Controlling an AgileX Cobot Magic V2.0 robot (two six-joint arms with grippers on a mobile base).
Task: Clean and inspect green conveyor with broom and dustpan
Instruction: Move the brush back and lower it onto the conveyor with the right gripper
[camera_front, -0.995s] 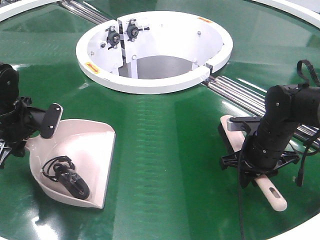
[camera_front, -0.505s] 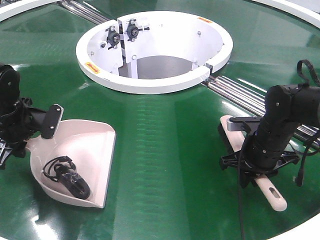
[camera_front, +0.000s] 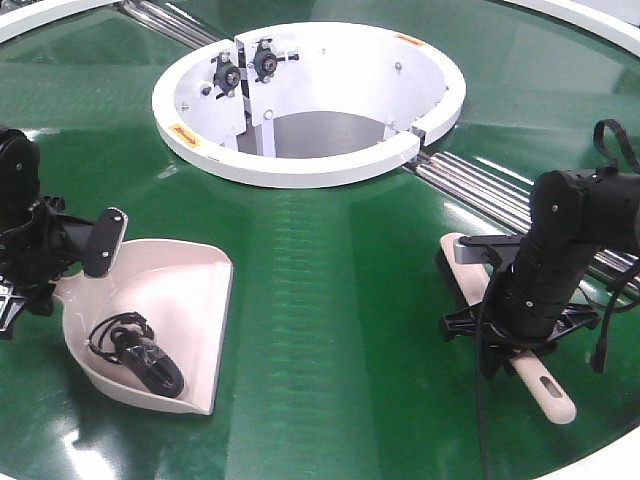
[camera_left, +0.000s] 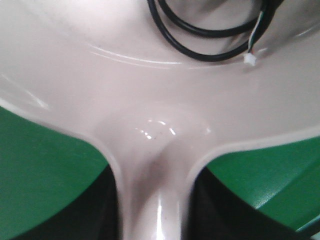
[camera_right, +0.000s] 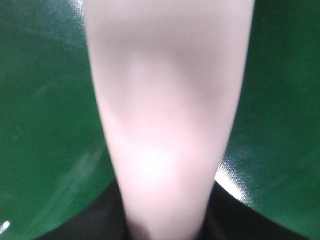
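Now | left pincer (camera_front: 75, 262) low, clamping dustpan (camera_front: 175, 300) | right pincer (camera_front: 515, 335) angled down, clamping broom (camera_front: 545, 385)

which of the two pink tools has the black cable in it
The dustpan, the wide scoop in the left gripper: a coiled black cable lies inside it. The slim broom under the right gripper carries nothing.
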